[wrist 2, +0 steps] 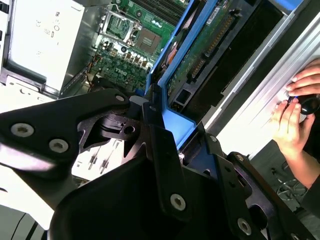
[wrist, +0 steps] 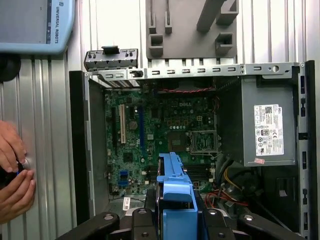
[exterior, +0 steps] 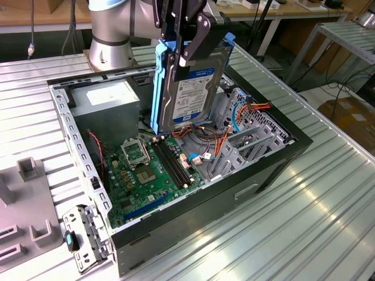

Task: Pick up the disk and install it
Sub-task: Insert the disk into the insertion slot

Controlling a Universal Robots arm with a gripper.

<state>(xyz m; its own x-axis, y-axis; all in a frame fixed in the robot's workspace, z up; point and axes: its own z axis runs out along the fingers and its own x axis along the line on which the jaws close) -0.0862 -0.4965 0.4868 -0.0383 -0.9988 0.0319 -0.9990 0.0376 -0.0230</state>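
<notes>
Gripper (exterior: 177,51) jaws pinching disk (exterior: 193,88) by upper end — disk upright, hanging below jaws, above motherboard (exterior: 143,170) inside open computer case (exterior: 258,175).

The gripper (exterior: 182,51) points down, clamped on the disk (exterior: 196,88).

the ribbed silver aluminium desk (exterior: 316,199) carries an open black computer case (exterior: 234,199), a grey moulded plastic fixture (exterior: 26,231), and a small perforated metal bracket (exterior: 88,237) beside the case.
</notes>
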